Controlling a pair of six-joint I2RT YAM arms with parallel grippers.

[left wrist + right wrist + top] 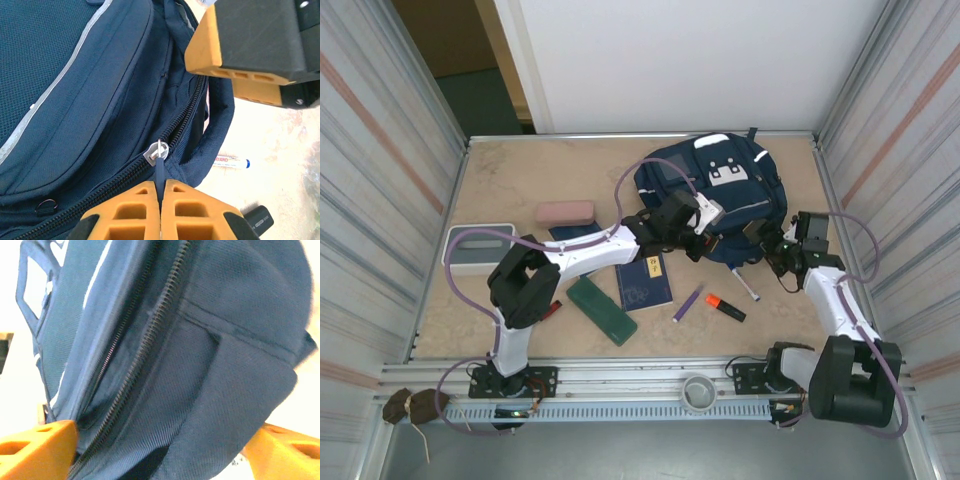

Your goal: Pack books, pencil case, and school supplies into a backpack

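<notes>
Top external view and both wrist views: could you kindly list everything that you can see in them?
backpack: one, navy with white stripes, far right-middle
books: two, dark blue with yellow labels, one mid-table, one partly under the left arm
pink case: one, pink, left of the backpack
green case: one, dark green, near left
tray: one, white-rimmed, left edge
purple pen: one, purple, right of the mid-table book
orange highlighter: one, black-capped, beside the pen
white marker: one, blue-capped, by the backpack
red-handled tool: one, mostly hidden by the left arm
left gripper: orange fingers, shut on the zipper pull
right gripper: orange fingers, open astride the backpack's corner
</notes>
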